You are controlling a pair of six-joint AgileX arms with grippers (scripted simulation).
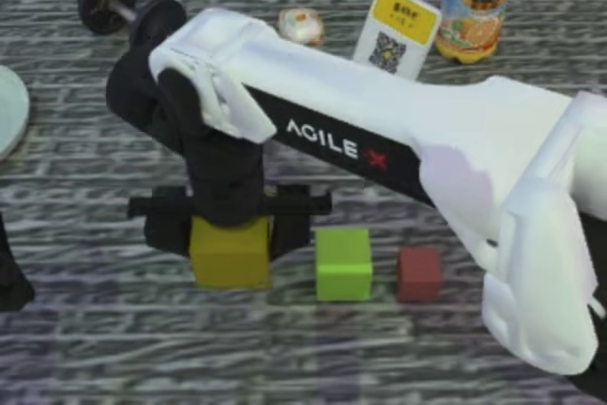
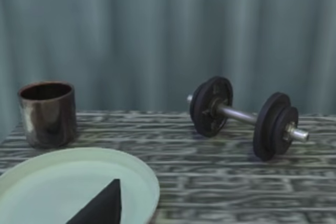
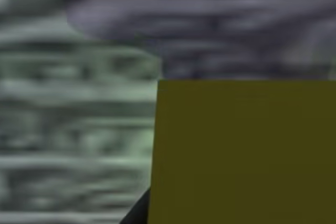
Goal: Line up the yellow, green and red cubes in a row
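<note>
- right tool [image 1: 230, 234] sits lower left of centre in the top view, fingers straddling the yellow cube [image 1: 230, 251]; they hug its 2 side faces, so it reads as clamped on it, cube looks held just above the worktop [image 1: 114, 348]
- right wrist view: yellow cube [image 3: 241, 150] fills the lower right of the frame, worktop behind it
- green cube [image 1: 343, 263] just right of yellow, small gap; red cube [image 1: 419, 273] just right of green, small gap. 3 cubes already read as 1 row, lower middle of the top view
- handling, my read: rigid matte blocks, probably light, not fragile, flat faces give good friction. Take on 2 opposite side faces, centred. Yellow is the widest, needs the most jaw opening
- left arm parked at the far left edge of the top view; only a dark tip [image 2: 102, 205] shows in its wrist view, can't tell finger state
- worktop: grey streaked wood-grain, flat
- clutter along the back: dumbbell [image 1: 128, 9] upper left, plate [image 1: 9, 106] left edge, dark cup [image 2: 47, 113], QR card [image 1: 396, 30], juice bottle [image 1: 479, 2] upper right, small round item [image 1: 302, 26] I can't identify
- grey curtain [image 2: 168, 30] behind
</note>
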